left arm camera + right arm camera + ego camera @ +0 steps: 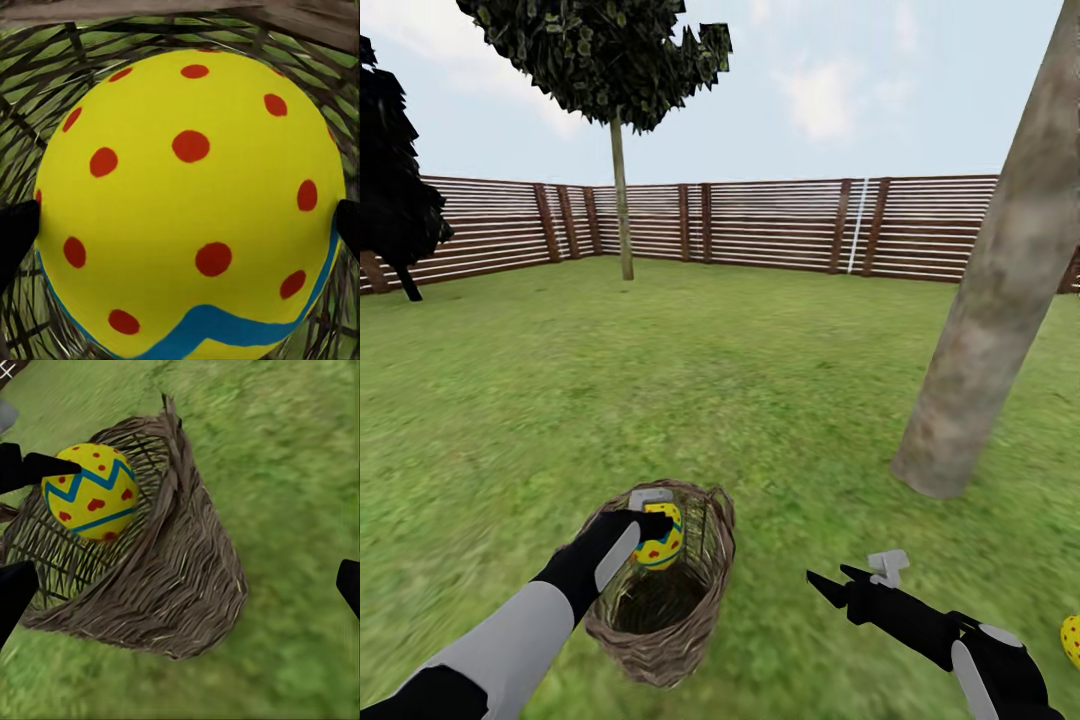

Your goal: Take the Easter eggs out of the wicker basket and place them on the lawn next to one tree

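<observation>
My left gripper [652, 526] is shut on a yellow Easter egg [663, 540] with red dots and a blue zigzag. It holds the egg at the mouth of the wicker basket [660, 615], which stands on the lawn [690, 400]. In the left wrist view the egg [187, 195] sits between black fingertips [15, 236]. The right wrist view looks at the basket [172, 585] and the held egg [90, 491] from the side. My right gripper [838, 578] hangs open over grass, right of the basket. A second egg [1071, 640] lies at the right edge, near the thick pale tree [1000, 290].
A thin-trunked tree [622, 200] stands far ahead before the slatted wooden fence [780, 225]. A dark bushy tree [390, 200] is at the far left. Open grass spreads between the basket and the fence.
</observation>
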Controlling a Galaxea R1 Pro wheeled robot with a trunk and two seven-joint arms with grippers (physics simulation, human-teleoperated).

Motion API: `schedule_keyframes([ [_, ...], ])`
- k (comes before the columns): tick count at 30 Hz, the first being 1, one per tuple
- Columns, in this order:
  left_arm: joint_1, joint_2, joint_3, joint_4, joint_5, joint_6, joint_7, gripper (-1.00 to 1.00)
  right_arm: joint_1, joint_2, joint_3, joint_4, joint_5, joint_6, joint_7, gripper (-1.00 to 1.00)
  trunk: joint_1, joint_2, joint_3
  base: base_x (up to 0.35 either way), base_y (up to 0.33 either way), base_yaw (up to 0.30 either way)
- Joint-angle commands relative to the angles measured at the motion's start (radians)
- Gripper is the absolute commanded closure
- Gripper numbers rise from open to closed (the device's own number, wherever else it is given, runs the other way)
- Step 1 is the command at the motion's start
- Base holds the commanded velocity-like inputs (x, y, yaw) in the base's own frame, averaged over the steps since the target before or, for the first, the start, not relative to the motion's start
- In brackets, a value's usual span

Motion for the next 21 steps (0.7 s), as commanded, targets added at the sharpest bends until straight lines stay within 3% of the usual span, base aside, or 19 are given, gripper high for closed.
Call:
schedule_keyframes([
  [1, 0.0, 0.001, -0.005, -0.003, 0.011, 0.003, 0.011, 1.0, -0.001, 0.0, -0.001, 0.0, -0.006, 0.007, 0.001, -1.0, -0.001, 0.0, 0.003, -0.096, 0.0, 0.0],
  [16, 0.0, 0.001, -0.005, -0.018, 0.011, 0.003, 0.023, 1.0, -0.001, 0.0, -0.001, 0.0, -0.006, 0.008, 0.001, -1.0, -0.014, 0.017, 0.06, -0.094, 0.0, 0.0],
  [19, 0.028, 0.002, -0.005, -0.126, 0.014, 0.026, 0.082, 1.0, -0.001, 0.0, -0.002, 0.0, -0.006, 0.008, 0.001, -1.0, -0.026, 0.038, 0.069, -0.012, 0.0, 0.0],
  [21, 0.071, 0.005, -0.004, -0.251, 0.013, 0.08, 0.102, 1.0, -0.001, 0.0, -0.002, 0.0, -0.006, 0.008, 0.0, -1.0, -0.033, 0.052, 0.075, -0.003, 0.0, 0.0],
])
